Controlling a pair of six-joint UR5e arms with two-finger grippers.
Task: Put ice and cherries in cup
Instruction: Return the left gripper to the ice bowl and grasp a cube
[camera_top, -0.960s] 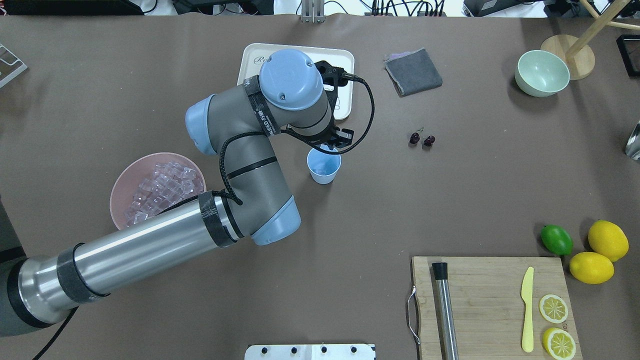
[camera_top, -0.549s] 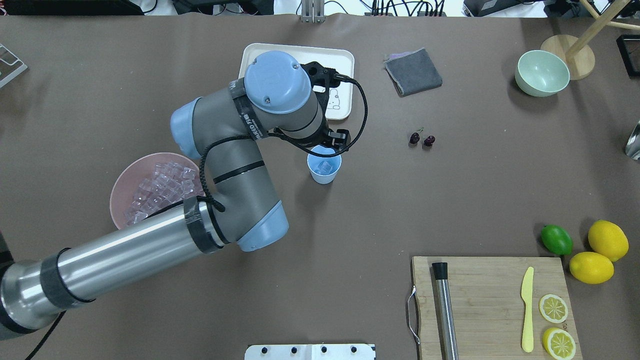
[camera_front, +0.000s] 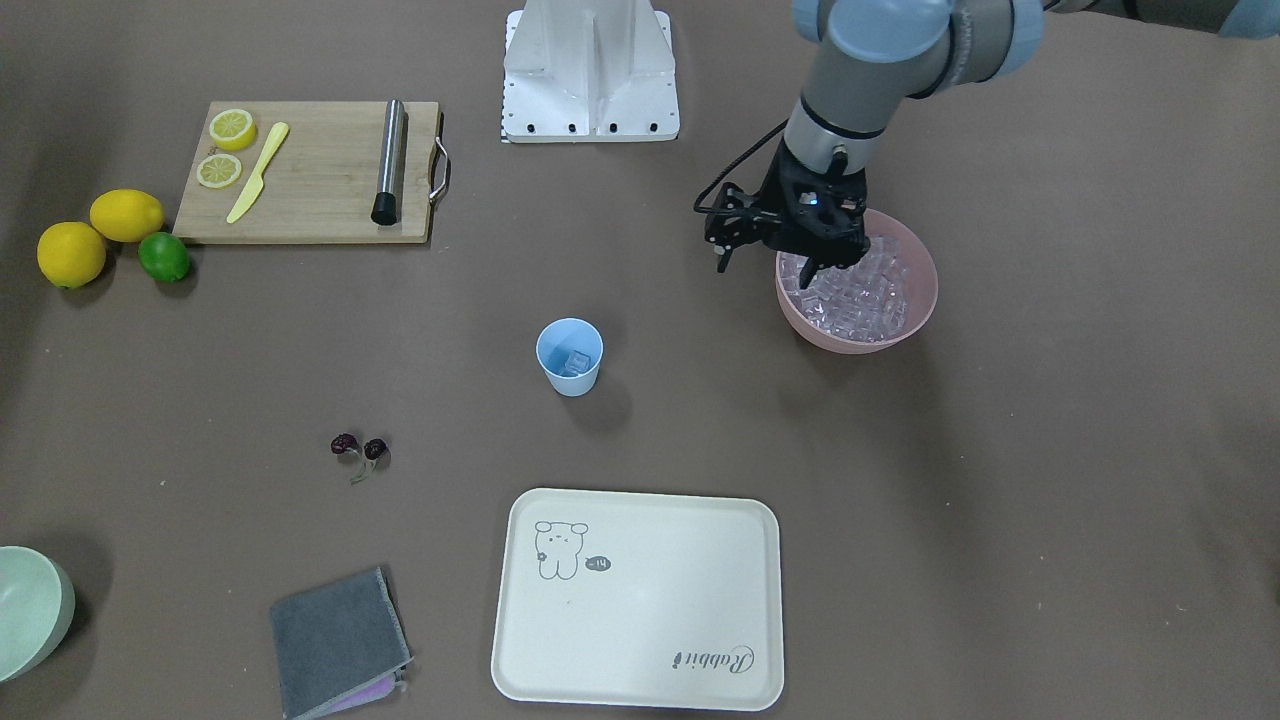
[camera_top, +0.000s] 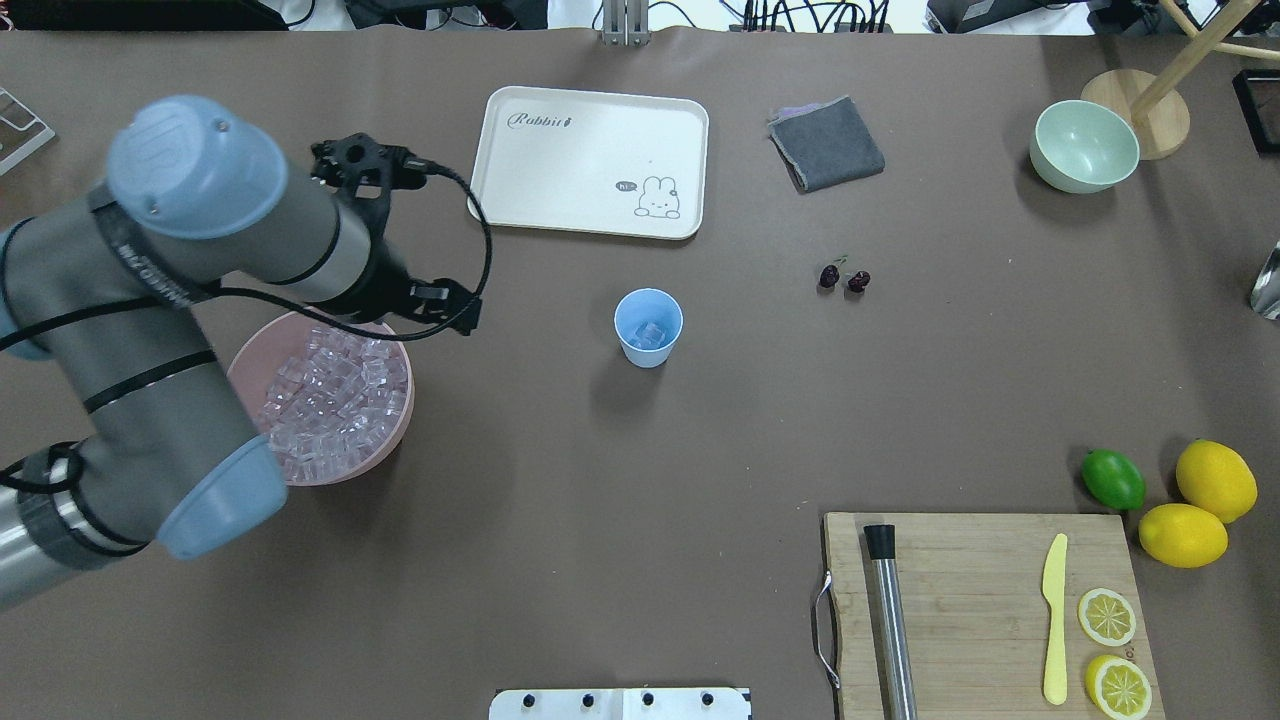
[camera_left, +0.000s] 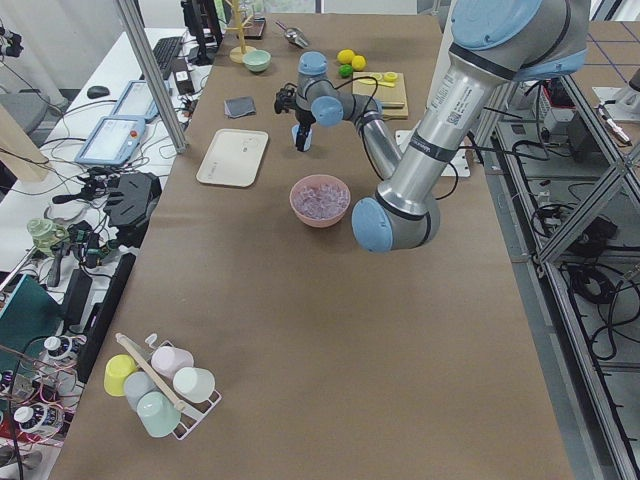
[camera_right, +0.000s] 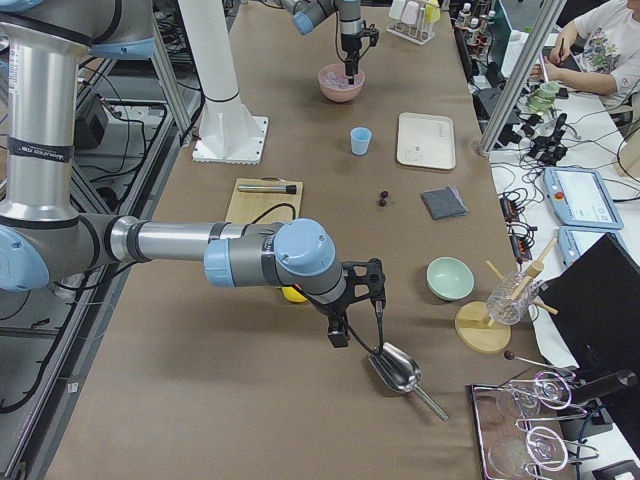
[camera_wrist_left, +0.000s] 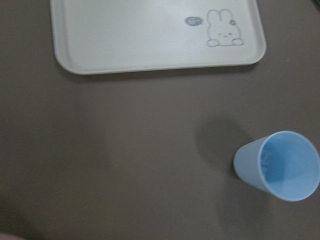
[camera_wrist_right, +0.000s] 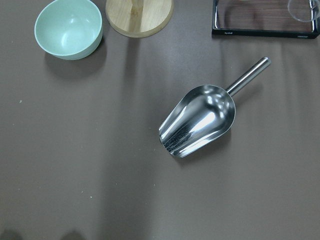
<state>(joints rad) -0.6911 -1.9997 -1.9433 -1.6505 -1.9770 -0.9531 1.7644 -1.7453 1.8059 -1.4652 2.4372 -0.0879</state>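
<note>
Left two-finger gripper (camera_front: 810, 271), closure not discernible, hangs tips-down at small clear glassy ice cubes (camera_front: 865, 300) heaped in wide pink plastic bowl (camera_front: 928, 290), apparently to fetch more for small light-blue plastic cup (camera_front: 570, 357) standing mid-table with ice inside; two dark red stemmed cherries (camera_front: 359, 448) lie close together.

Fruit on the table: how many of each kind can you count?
Whole lemons: 2
Lime: 1
Cut lemon pieces: 2
Cherries: 2
Total: 7
</note>
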